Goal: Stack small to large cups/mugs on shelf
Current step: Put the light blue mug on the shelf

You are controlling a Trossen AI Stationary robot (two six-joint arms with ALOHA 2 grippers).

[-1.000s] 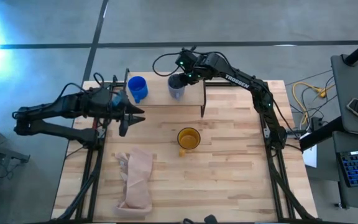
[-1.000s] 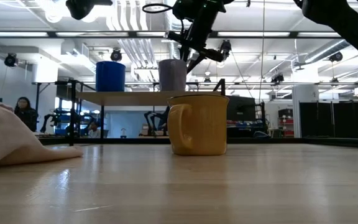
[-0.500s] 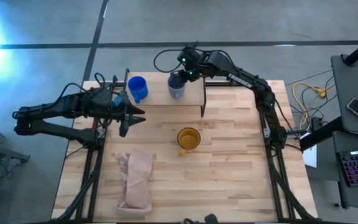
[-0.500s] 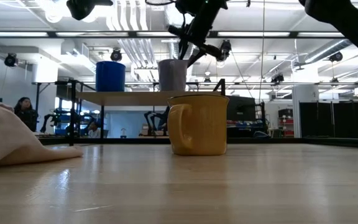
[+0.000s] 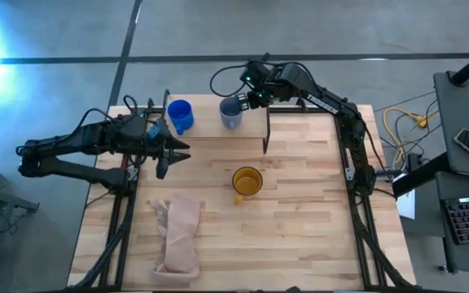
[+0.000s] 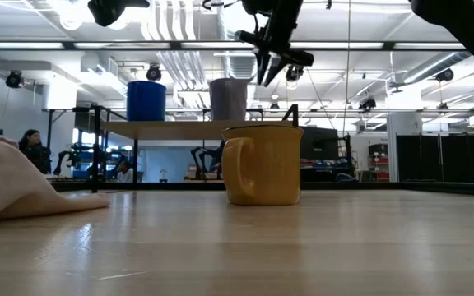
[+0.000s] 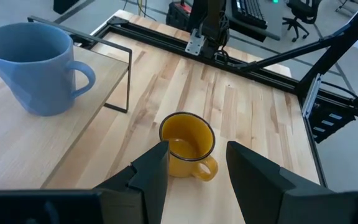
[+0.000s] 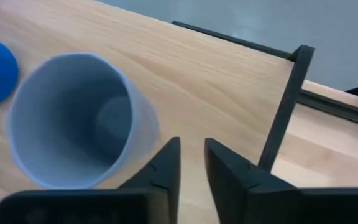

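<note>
Three handled mugs and one small shelf. Shelf (image 5: 255, 120): light-wood board on thin black legs, at the table's far edge. Blue mug (image 5: 180, 115), bright blue, upright on the shelf near its left end. Grey mug (image 5: 231, 113), grey-blue, upright on the shelf, beside the blue one but apart from it, mouth open upward, empty inside. Yellow mug (image 5: 247, 182), yellow-orange, upright on the tabletop in front of the shelf, not on it, near the table's middle.
</note>
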